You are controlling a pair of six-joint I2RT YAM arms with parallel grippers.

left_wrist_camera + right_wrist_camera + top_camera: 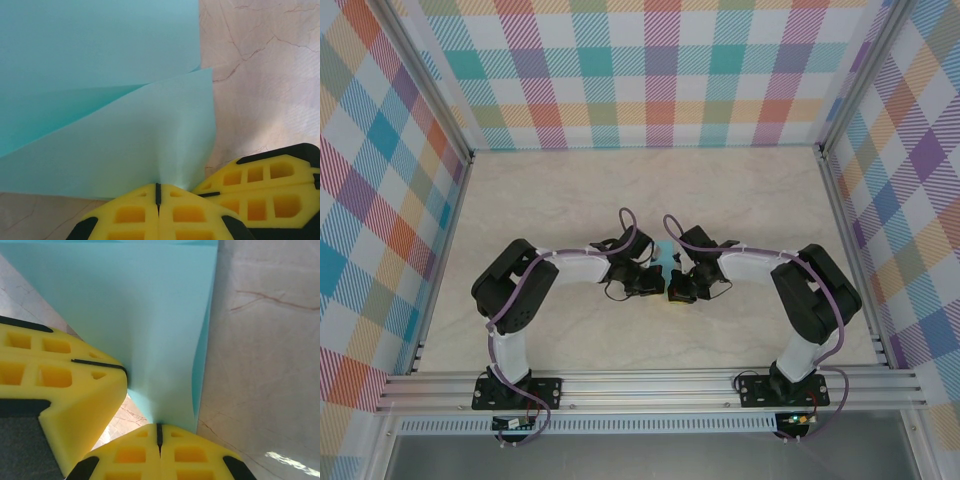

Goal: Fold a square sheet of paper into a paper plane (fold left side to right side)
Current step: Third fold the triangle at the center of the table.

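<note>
The turquoise sheet of paper [100, 75] is folded into layers, and a diagonal flap edge crosses it in the left wrist view. From the top it is a small cyan patch [665, 253] between the two wrists. My left gripper [158, 192] is shut on the near edge of the paper. My right gripper [160, 434] is shut on the same edge [165, 340], right beside the left one. Each gripper's yellow fingers appear in the other's view, the right fingers [260, 185] and the left fingers [55, 370]. I cannot tell whether the paper has the shape of the paper plane. In the top view both grippers [648, 278] [680, 286] meet at mid-table.
The marble-patterned tabletop [570, 190] lies bare around the arms. Pastel checked walls [650, 70] with aluminium rails close off the back and both sides. The arm bases sit on the rail [650, 385] at the near edge.
</note>
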